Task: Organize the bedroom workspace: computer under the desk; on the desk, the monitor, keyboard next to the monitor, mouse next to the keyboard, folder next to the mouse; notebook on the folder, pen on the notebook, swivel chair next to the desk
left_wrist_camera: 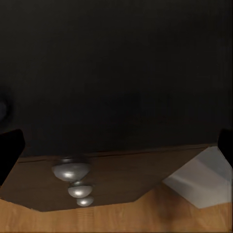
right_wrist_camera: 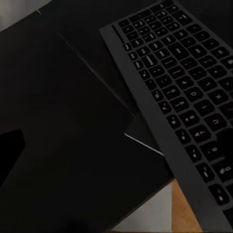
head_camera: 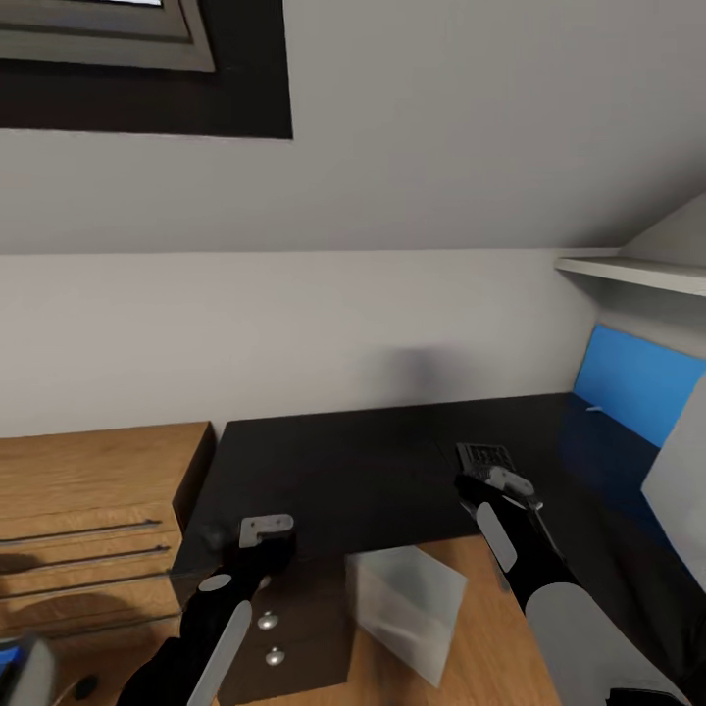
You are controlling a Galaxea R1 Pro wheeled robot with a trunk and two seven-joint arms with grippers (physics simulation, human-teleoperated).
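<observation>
My right gripper point(head_camera: 487, 473) hovers empty above the flat dark-grey keyboard point(right_wrist_camera: 182, 92) on the black desk top point(head_camera: 353, 471), fingers spread wide. I want it flat on the bare dark surface, clear of the edge. My left gripper point(head_camera: 265, 534) hovers at the desk's front, black fingers point(left_wrist_camera: 9, 153) spread, holding nothing.
</observation>
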